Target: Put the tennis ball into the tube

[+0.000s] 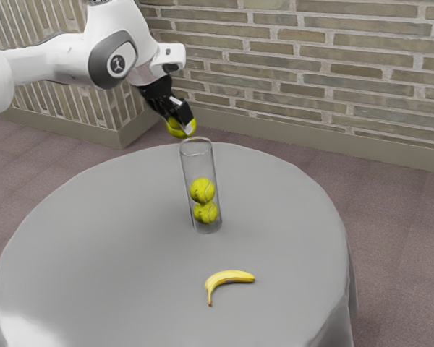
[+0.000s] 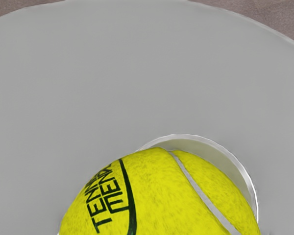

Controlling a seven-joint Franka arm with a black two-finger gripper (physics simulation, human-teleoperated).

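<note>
A brick wall (image 1: 311,65) stands behind the round grey desk (image 1: 94,231), and on this desk the clear tube (image 1: 196,165) stands upright with two balls (image 1: 202,191) stacked inside. The tool (image 1: 182,124) is closed on the tennis ball (image 1: 176,131), its fingers kept apart by the ball between them, and holds it up near the tube's open top, to the exterior view's left of it. In the wrist view the tube's rim (image 2: 182,135) curves out past one side of the ball, so the two do not look quite centred. That offset is what matters: the ball probably needs a small shift toward the tube's axis, then a straight lowering. Released off-centre, it could catch on the rim or tip the tube. The banana (image 1: 228,276) lies well apart, on the exterior camera's side of the tube.
</note>
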